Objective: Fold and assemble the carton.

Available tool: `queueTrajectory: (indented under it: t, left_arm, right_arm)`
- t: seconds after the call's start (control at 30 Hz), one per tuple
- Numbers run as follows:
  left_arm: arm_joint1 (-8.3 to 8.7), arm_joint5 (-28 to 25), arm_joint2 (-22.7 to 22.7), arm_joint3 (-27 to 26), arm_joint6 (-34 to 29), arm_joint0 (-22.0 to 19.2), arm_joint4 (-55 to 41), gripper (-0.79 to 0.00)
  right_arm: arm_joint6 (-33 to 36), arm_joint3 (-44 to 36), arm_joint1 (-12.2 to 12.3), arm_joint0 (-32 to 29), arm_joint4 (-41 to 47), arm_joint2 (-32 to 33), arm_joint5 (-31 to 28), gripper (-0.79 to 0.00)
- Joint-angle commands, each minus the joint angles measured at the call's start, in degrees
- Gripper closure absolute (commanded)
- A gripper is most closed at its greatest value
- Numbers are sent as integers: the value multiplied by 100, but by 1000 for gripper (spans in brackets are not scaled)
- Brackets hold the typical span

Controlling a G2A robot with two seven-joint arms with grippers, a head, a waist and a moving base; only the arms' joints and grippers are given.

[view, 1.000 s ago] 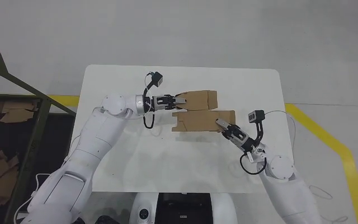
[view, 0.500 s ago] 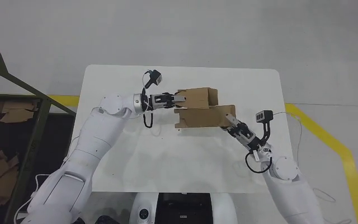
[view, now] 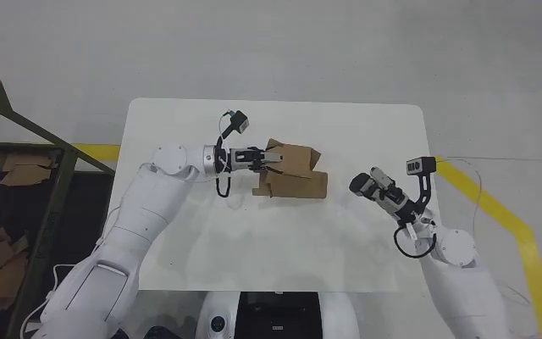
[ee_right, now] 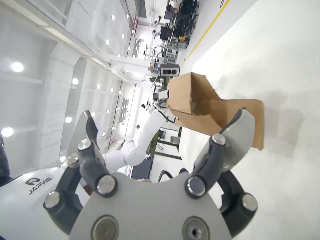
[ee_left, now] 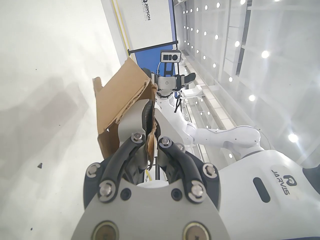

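Observation:
A brown cardboard carton (view: 292,169), partly opened with loose flaps, is held tilted above the middle of the white table (view: 186,246). My left gripper (view: 269,157) is shut on the carton's left edge; in the left wrist view its fingers (ee_left: 135,118) pinch the torn cardboard wall of the carton (ee_left: 120,96). My right gripper (view: 362,183) hangs open to the right of the carton, clear of it. From the right wrist, the carton (ee_right: 200,108) lies beyond the spread fingers (ee_right: 240,123), with nothing between them.
The table's right edge (view: 428,212) lies close behind my right arm. A dark rack with cardboard scraps (view: 25,169) stands off the table's left side. Yellow floor tape (view: 483,199) runs at the right.
My right gripper let go of the carton and drew back to the right, opening. The carton, still held by my left gripper, dropped and tilted into a more compact shape.

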Motion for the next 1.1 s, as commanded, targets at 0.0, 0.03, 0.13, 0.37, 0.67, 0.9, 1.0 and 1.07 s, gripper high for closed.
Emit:
queueTrajectory:
  t: [0.0, 0.03, 0.13, 0.37, 0.67, 0.9, 1.0, 1.07]
  left_arm:
    - [1, -17, 14, -13, -59, 7, -4, 0]
    - [1, -24, 25, -26, -105, 12, -15, 0]
    - [1, -19, 57, -61, -277, 34, -96, 0]
    - [7, 36, 85, -108, -656, 57, -335, 0]
    - [15, 149, 61, -134, -945, 57, -661, 0]
    - [11, 232, 79, -143, -1014, 45, -767, 0]
    - [8, 252, 97, -152, -1014, 41, -762, 0]
    - [6, 266, 115, -159, -1014, 35, -744, 0]
  right_arm:
    - [248, 59, -2, 138, -17, -106, 38, -720]
    - [317, 99, -6, 210, 7, -157, 39, -730]
    - [611, 251, -21, 455, 52, -350, 67, -511]
    - [1034, 579, -41, 827, 125, -628, 109, -517]
    - [1130, 704, -45, 1004, 31, -800, 224, -385]
    - [1138, 747, -53, 1066, -40, -951, 264, -372]
    - [1141, 763, -58, 1092, -45, -1008, 268, -372]
    - [1161, 768, -61, 1113, -46, -1053, 278, -372]
